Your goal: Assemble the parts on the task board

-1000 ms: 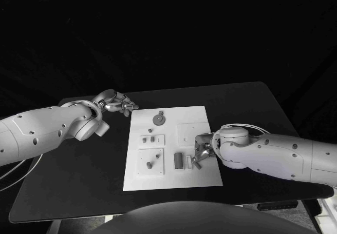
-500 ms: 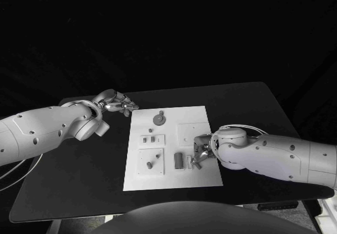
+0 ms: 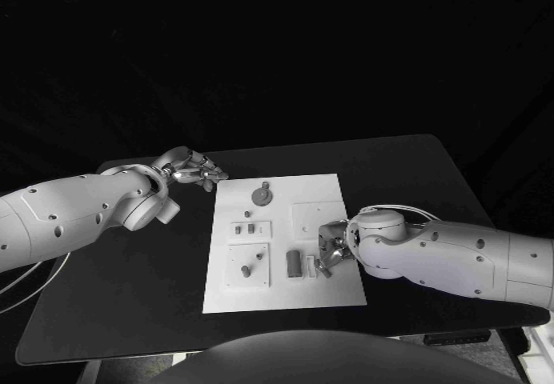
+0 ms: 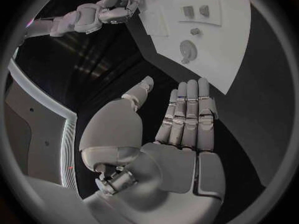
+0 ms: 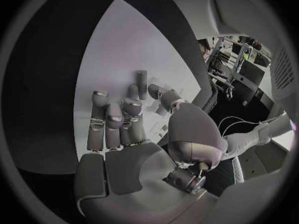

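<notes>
1 task board [image 3: 318, 296], 2 hands

A black table [image 3: 138, 288] with a matte top and rounded corners lies under the left hand's fingers [image 3: 206, 172] and runs on past them to its far edge, and it reaches out well beyond the right hand's fingers [image 3: 332, 254] on their outer side. Past the far edge, beyond both sets of fingertips, hangs a plain black backdrop [image 3: 277, 64]. No wall, window or lamp can be made out in it.
</notes>
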